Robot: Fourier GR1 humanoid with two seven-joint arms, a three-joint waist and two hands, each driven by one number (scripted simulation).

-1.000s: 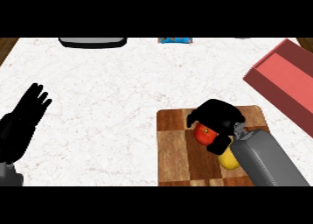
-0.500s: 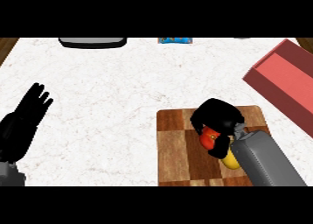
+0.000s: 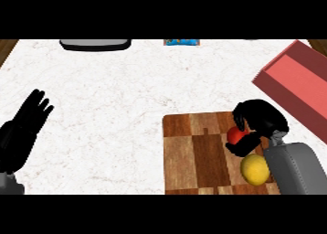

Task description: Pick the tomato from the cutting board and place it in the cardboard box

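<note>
Red tomato [image 3: 235, 135] seems gripped by right hand [image 3: 261, 119] fingers over cutting board [image 3: 193, 157]; left hand [image 3: 24, 125] open.

- Right hand [image 3: 261, 119]: black, fingers and thumb curled round the tomato [image 3: 235, 135], mostly hiding it; palm faces down.
- Right forearm [image 3: 297, 169]: grey, enters from the lower right edge, angled up and slightly left toward the wrist.
- Left hand [image 3: 26, 124]: open, fingers straight and pointing up, resting near the left edge.

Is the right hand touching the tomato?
Touching. Head view: the right hand curls its fingers and thumb round the tomato on the cutting board.
</note>
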